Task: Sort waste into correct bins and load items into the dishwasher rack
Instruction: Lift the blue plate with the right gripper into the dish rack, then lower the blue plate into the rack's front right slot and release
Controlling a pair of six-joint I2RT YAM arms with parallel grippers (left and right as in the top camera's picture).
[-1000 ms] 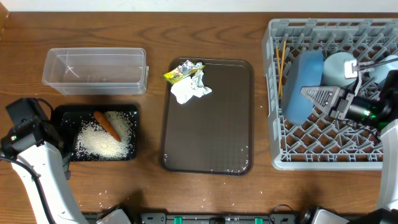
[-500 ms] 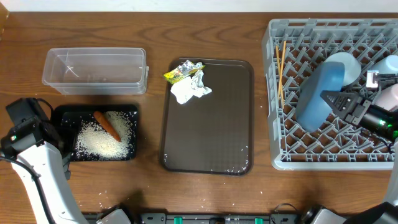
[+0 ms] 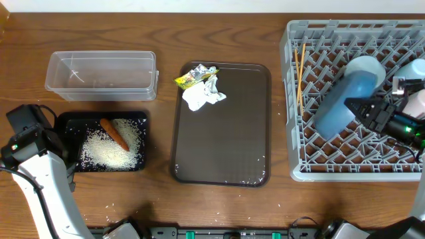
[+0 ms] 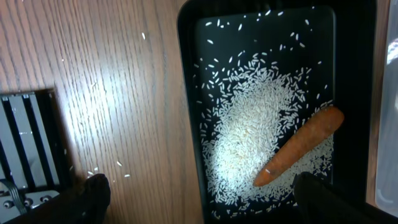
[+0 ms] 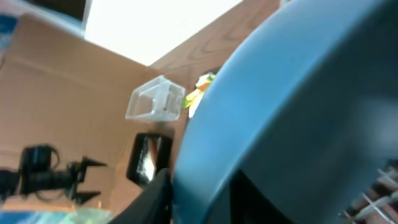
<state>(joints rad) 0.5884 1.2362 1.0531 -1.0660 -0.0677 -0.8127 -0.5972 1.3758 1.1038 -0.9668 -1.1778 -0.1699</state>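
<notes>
Now the blue plate [image 3: 339,106] sits further right in the rack [image 3: 302,159] than a second ago, leaning on edge, long axis running lower-left to upper-right. Right gripper [image 3: 356,110] shifted right with it, jaws opening at the rim. Left gripper [image 4: 202,196] jaws spread wide over the black tray [image 4: 189,93].

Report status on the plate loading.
Left jaws open above black tray. Right jaws opening at blue plate, tilted in rack. Tissue, wrapper on brown tray.

blue plate [image 3: 339,101] | grey rack [image 3: 289,133] | orange carrot [image 3: 114,135] | white rice [image 3: 106,154] | black tray [image 3: 93,115]
</notes>
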